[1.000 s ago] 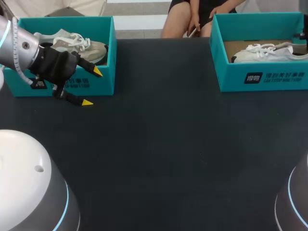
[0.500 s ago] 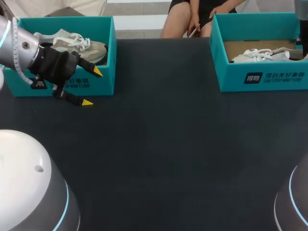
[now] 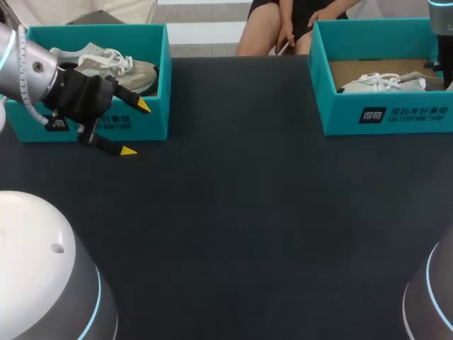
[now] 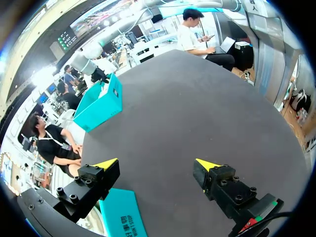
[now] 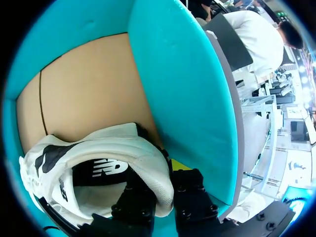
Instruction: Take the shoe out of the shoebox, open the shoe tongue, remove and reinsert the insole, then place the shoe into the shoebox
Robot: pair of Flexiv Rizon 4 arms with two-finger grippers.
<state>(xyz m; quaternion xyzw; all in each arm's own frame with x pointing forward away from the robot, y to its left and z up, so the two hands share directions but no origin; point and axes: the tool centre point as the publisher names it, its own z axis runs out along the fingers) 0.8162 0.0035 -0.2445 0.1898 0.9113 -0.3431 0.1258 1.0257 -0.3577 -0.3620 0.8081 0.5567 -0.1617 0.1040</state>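
Observation:
A white shoe (image 3: 386, 81) lies in the teal shoebox (image 3: 340, 106) at the back right. My right arm (image 3: 442, 32) comes down into that box at its far right end. In the right wrist view my right gripper (image 5: 162, 173) is shut on the heel collar of the shoe (image 5: 98, 148), one finger inside it and one outside, close to the box's teal wall (image 5: 182, 89). My left gripper (image 3: 136, 127) hangs open in front of a second teal shoebox (image 3: 152, 124) at the back left, nothing between its fingers (image 4: 158, 165).
The left box holds a grey-white shoe (image 3: 106, 64). Dark tabletop (image 3: 248, 212) stretches between and in front of the two boxes. In the left wrist view the left box's corner (image 4: 121, 217) lies under the gripper and the right box (image 4: 101, 103) stands far ahead.
My right arm has come into view at the far right. The white shoe has shifted and sits lower in its box. The left arm has not moved.

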